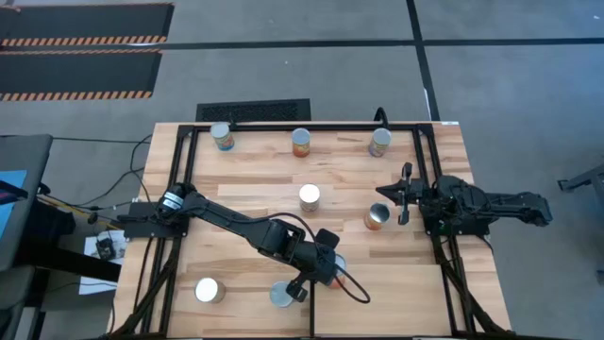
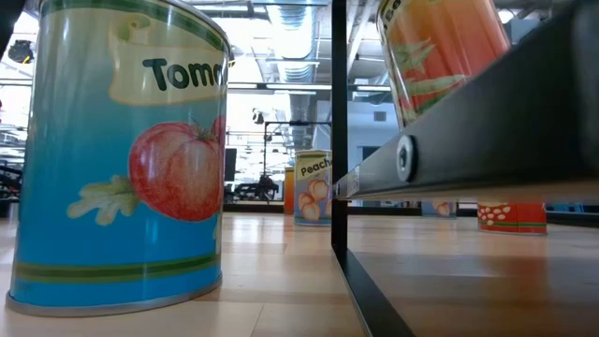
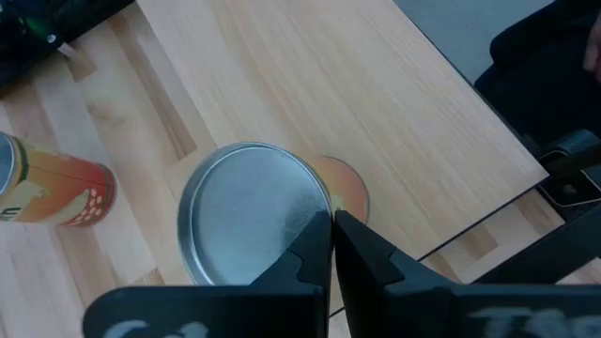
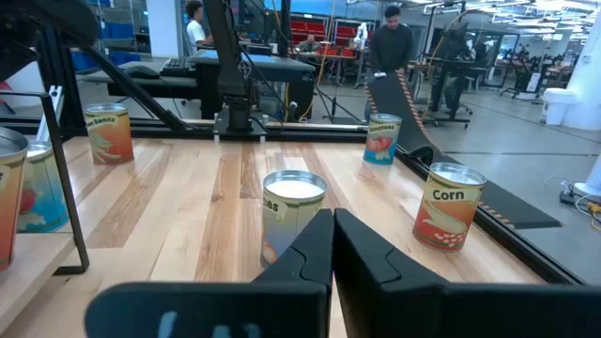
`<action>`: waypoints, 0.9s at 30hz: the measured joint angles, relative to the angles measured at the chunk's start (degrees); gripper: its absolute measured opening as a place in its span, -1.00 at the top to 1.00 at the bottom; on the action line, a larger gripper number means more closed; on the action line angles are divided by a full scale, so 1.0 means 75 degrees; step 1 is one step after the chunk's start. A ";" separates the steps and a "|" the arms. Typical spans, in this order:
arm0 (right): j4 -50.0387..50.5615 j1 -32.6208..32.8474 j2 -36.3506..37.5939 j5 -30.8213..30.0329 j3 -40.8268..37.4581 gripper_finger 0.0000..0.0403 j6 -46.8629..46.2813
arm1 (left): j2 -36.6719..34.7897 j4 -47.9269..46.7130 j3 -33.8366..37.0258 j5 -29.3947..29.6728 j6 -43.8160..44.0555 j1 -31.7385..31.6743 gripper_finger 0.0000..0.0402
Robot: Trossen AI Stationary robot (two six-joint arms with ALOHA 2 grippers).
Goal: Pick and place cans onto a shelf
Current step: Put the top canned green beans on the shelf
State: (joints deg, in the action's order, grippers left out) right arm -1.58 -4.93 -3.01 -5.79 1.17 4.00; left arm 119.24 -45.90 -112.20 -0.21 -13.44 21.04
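Observation:
My left gripper [image 3: 331, 223] is shut and slants down at the rim of a can [image 3: 249, 211] with a silver top and an orange label. This can [image 1: 338, 267] stands upright on the near right section of wood, the shelf [image 1: 392, 297], right of the short black divider bar [image 1: 311, 316]. My right gripper [image 4: 333, 218] is shut and waits level at the table's right side [image 1: 404, 194], pointing left. A white-topped can [image 4: 294, 202] stands well beyond it in mid-table. My left gripper's shut fingertips [image 3: 317, 235] stand over the edge of the can's silver top [image 3: 315, 202], coming slanting down from above. The fingers hide the spot, so I cannot tell whether they touch the can. The can stands upright on the wood.
Three cans [image 1: 223, 137] [image 1: 301, 142] [image 1: 380, 142] line the far edge, and one [image 1: 377, 217] stands near my right gripper. Two more [image 1: 208, 290] [image 1: 281, 295] stand near left, the blue tomato can [image 2: 122, 159] closest. Black frame tubing [image 1: 439, 255] borders the wood. People stand beyond the table.

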 joint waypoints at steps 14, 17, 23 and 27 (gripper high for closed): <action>0.0000 0.0000 0.0001 0.0000 0.0000 0.83 0.0001 | 0.0000 -0.0013 0.0000 0.0090 0.0054 0.0000 1.00; 0.0000 0.0000 0.0001 -0.0001 0.0000 0.83 0.0001 | 0.0000 -0.0013 0.0000 0.0093 0.0054 0.0000 1.00; 0.0001 0.0000 0.0002 -0.0001 0.0000 0.83 0.0001 | 0.0000 -0.0013 0.0000 0.0099 0.0072 0.0000 1.00; 0.0000 0.0000 0.0000 0.0001 0.0000 0.83 0.0001 | 0.0000 -0.0013 0.0003 0.0093 0.0077 0.0000 0.97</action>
State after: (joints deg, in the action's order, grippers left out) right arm -1.58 -4.93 -3.00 -5.78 1.17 4.01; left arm 119.24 -46.00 -112.18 0.49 -12.86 21.04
